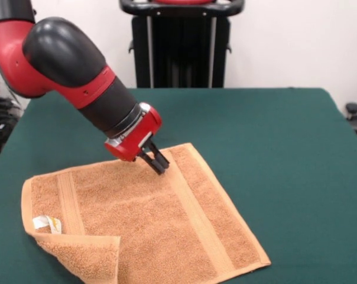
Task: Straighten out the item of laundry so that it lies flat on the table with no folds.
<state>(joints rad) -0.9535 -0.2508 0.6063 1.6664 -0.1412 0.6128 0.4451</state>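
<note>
I see the pincer (159, 163) narrow, fingers nearly together, tips touching the towel (149, 225) near its far edge. Tagged near corner folded over on the surface (285, 136).

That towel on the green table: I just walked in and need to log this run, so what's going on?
The red and black arm has its claw down at the orange towel, fingers close together near the far edge. The towel lies mostly spread on the table, but its near left corner is folded over beside the white tag, so it isn't flat yet.
</note>
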